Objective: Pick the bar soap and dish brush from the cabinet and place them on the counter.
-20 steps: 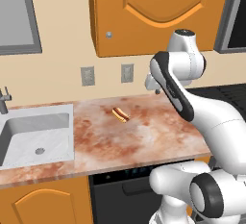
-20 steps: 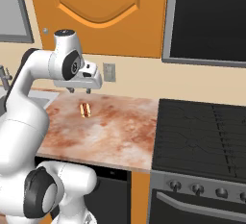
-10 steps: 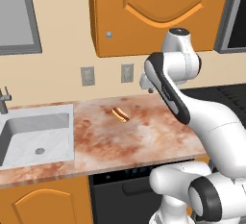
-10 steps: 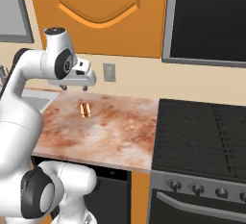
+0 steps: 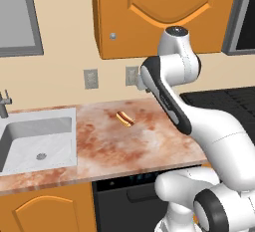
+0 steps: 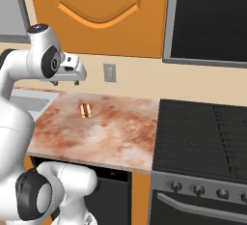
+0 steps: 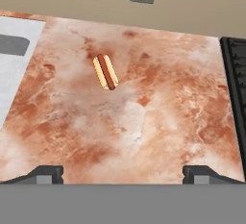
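Note:
The cabinet (image 5: 159, 12) (image 6: 101, 11) hangs on the wall above the counter with its arched door shut, a small round knob (image 5: 113, 36) at the door's lower left. The bar soap and dish brush are hidden from view. My gripper (image 6: 65, 82) (image 7: 123, 172) hovers over the counter (image 5: 124, 146) (image 6: 106, 132) (image 7: 168, 98), below the cabinet and well out from the back wall. It is open, its fingertips (image 7: 45, 172) far apart with nothing between them.
A hot dog in a bun (image 5: 125, 119) (image 6: 85, 109) (image 7: 104, 72) lies on the counter. A white sink (image 5: 35, 144) is inset at the left, and a black stovetop (image 6: 202, 132) borders the counter's right side. Two wall outlets (image 5: 90, 78) sit on the backsplash.
The arm has risen and swung a little to the left, carrying the hand higher above the counter. The hot dog has stayed put.

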